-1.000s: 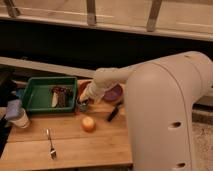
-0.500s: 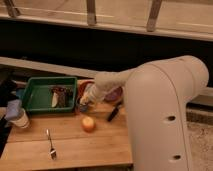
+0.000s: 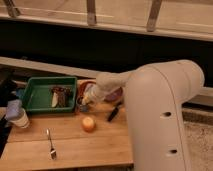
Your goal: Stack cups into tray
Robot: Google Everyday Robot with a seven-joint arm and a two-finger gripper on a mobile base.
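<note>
The green tray point(image 3: 31, 95) sits at the back left of the wooden table. Dark items point(image 3: 61, 93) and a pale piece point(image 3: 54, 101) lie in it; I cannot tell whether the metal cup is among them. My gripper point(image 3: 84, 103) hangs at the end of the white arm, just off the tray's right edge and in front of the red bowl point(image 3: 84, 87). A small dark bluish thing point(image 3: 79, 103), perhaps the blue cup, sits right at the gripper. The arm hides much of it.
A purple bowl point(image 3: 118, 95) is partly hidden behind the arm. An orange fruit point(image 3: 88, 123), a black utensil point(image 3: 113, 113) and a fork point(image 3: 50, 144) lie on the table. A white cup point(image 3: 19, 119) with a blue thing on it stands at the left edge.
My gripper has moved slightly down. Nothing else on the table has moved.
</note>
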